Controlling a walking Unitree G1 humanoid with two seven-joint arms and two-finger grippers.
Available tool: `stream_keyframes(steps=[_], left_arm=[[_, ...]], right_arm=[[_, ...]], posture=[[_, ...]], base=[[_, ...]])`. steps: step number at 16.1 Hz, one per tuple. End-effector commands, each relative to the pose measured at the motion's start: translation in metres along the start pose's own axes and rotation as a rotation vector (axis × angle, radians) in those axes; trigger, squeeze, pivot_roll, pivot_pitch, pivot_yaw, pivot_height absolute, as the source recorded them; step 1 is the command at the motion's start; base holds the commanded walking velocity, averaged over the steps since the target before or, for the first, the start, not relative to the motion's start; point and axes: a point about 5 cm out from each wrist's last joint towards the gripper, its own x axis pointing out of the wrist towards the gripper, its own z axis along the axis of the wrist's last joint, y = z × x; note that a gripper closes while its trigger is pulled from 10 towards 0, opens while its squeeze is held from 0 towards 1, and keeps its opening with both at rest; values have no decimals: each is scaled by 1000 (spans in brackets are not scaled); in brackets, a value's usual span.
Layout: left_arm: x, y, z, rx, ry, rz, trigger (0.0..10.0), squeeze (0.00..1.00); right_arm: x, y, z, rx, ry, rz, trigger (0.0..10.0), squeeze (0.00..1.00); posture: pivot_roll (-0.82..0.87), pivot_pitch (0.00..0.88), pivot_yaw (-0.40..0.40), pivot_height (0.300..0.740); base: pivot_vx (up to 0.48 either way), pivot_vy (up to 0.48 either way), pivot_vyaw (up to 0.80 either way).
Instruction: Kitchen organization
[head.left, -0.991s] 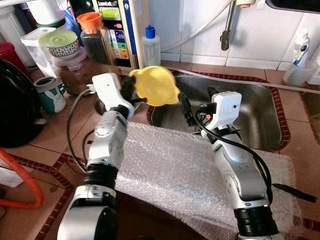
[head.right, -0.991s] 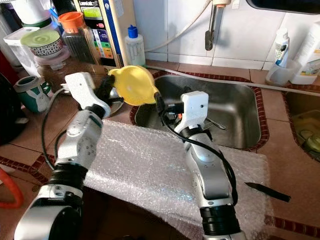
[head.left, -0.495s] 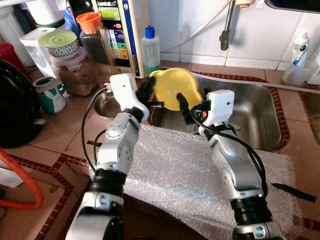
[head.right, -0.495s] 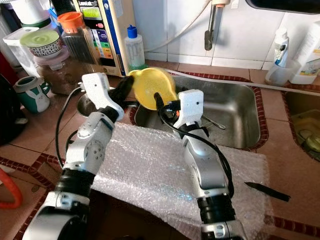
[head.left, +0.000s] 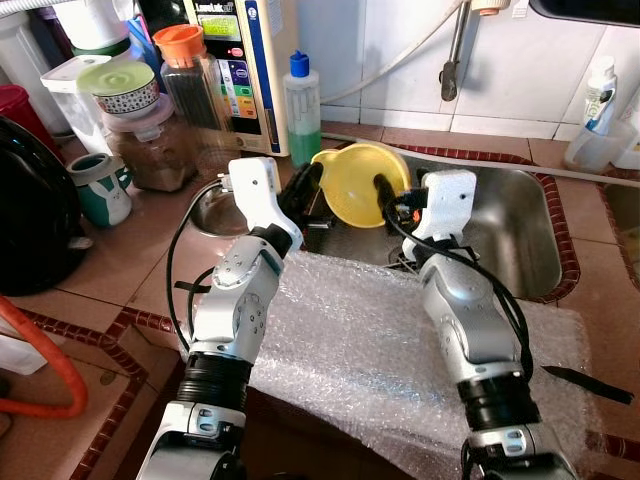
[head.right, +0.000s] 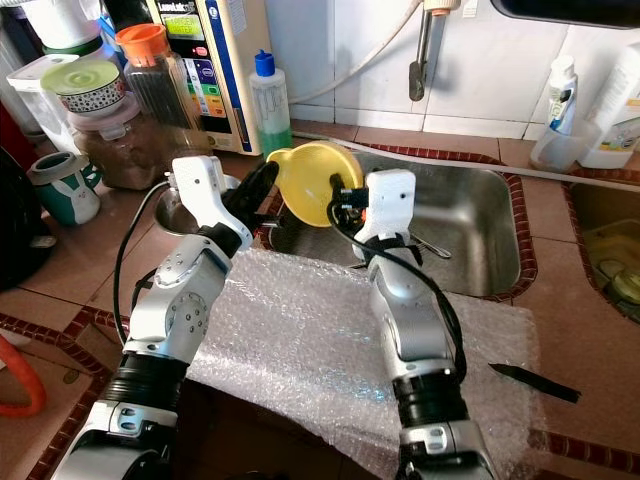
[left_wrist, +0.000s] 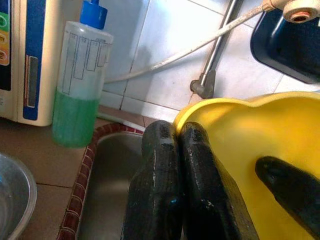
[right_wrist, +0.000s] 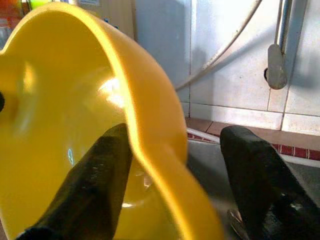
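Since a second ago the yellow bowl (head.left: 360, 182) has travelled from beside the sink (head.left: 520, 240) to over its near left corner, and the right gripper (head.left: 381, 190) has come up to meet it, so both arms now reach it from opposite sides. The bowl hangs tilted on edge above the sink's left end, its hollow facing the robot, clear of the basin floor. The left gripper (head.left: 308, 190), just left of the sink, has its two fingers (left_wrist: 170, 165) pressed tight together on the bowl's rim, and looks to be carrying the whole weight. The right gripper's fingers (right_wrist: 90, 180) stand wide apart and straddle the opposite rim, one inside the hollow and one outside toward the sink's back wall, not yet pinching it. Some cutlery lies in the sink below. The bowl looks like thin plastic: light, fairly stiff but likely to flex at the lip, glossy and so probably slippery against the hard fingers. The rim is the only sensible hold, since the curved wall offers nothing to pinch; a hold taken deep over the lip should stop it pivoting. A drop would hardly break it, though it could clatter onto the cutlery.
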Motion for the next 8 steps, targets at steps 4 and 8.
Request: stream_keyframes(steps=[4,8], left_arm=[[-4,-5,-1,61,14,-43,3725,0],[-8,-3,-10,86,51,-35,10000,0]], right_arm=[[5,-10,2,-4,-4,-65,0,0],[4,-11,-5,23,25,-94,0,0]], posture=[[19,44,118,740],[22,45,121,740]], base=[[0,0,0],[0,0,0]])
